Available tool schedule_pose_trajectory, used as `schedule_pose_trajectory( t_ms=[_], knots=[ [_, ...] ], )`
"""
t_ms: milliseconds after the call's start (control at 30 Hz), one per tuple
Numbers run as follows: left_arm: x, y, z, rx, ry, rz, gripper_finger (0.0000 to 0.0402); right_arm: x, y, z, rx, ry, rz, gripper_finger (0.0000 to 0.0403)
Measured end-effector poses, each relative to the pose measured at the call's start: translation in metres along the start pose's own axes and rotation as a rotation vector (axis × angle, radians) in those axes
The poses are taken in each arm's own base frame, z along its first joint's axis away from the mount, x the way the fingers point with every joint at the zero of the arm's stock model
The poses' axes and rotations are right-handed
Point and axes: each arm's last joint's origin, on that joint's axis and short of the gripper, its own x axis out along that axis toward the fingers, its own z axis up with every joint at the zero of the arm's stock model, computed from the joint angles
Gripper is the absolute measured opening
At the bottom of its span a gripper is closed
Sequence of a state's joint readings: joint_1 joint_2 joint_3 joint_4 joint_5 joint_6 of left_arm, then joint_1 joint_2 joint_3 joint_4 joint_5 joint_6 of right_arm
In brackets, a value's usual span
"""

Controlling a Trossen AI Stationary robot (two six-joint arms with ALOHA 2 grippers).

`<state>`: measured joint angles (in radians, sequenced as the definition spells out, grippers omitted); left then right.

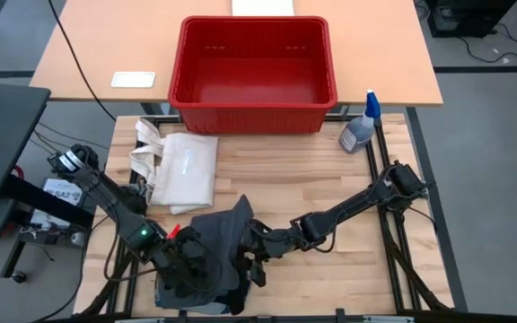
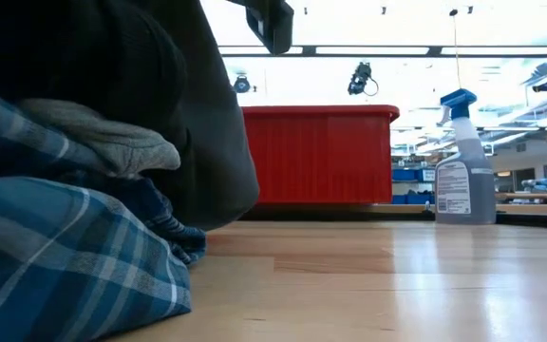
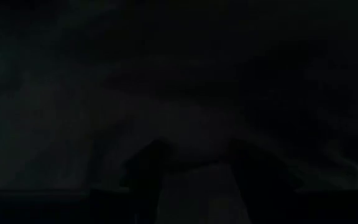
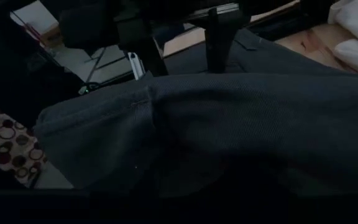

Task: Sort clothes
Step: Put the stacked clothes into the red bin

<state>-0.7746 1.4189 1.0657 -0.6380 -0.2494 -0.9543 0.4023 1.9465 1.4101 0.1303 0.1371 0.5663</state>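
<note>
A dark grey cloth is bunched at the table's near edge, left of centre, and both grippers are at it. My left gripper comes down onto its near left part, half open on cloth. My right gripper is half open on the cloth's right edge. In the low view the dark cloth hangs raised over a blue-and-white plaid cloth and a light grey piece, which lie on the table. In the right wrist view the dark cloth covers my right fingers. My left gripper has dark grey cloth between its two fingers, slanting down from the table's left. The view is too dark to tell which part or how many layers. My right gripper holds the cloth's right edge, coming from the table's right, near level. The cloth itself drapes over the fingers and hides the place of contact. Below the hold the cloth hangs slack, raised off the table.
A white tote bag lies flat at the far left of the table. A red basket stands beyond the far edge, and a spray bottle at the far right. Bare wood lies right of centre.
</note>
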Motion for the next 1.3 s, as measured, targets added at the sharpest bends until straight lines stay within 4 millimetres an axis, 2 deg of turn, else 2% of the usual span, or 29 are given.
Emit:
schedule_pose_trajectory(
  t_ms=[100, 300, 400, 667, 900, 1100, 1300],
  knots=[
    [-0.005, 0.0, 0.0, -0.005, 0.024, -0.036, 0.0192, 0.0, 0.0, 0.0, 0.0, 0.0, 0.0, 0.0198],
    [-0.03, -0.005, 0.011, -0.021, -0.024, -0.12, 0.0192, 0.0, 0.0, 0.0, 0.005, 0.001, -0.001, 0.0198],
    [-0.037, -0.008, 0.015, -0.026, -0.039, -0.141, 0.0192, 0.0, 0.0, 0.0, 0.005, 0.001, -0.001, 0.0198],
    [-0.038, -0.01, 0.014, -0.054, 0.025, -0.19, 0.0192, -0.001, 0.003, -0.009, -0.015, 0.075, -0.002, 0.0198],
    [-0.038, -0.01, 0.014, -0.088, 0.028, -0.19, 0.0192, -0.004, 0.001, -0.025, -0.024, 0.203, -0.065, 0.0198],
    [-0.038, -0.012, 0.016, -0.124, 0.016, -0.213, 0.0192, -0.005, -0.003, -0.029, -0.03, 0.255, -0.095, 0.0198],
    [-0.038, -0.014, 0.02, -0.159, -0.012, -0.248, 0.0192, -0.012, -0.006, -0.034, 0.015, 0.386, -0.089, 0.0198]
  ],
)
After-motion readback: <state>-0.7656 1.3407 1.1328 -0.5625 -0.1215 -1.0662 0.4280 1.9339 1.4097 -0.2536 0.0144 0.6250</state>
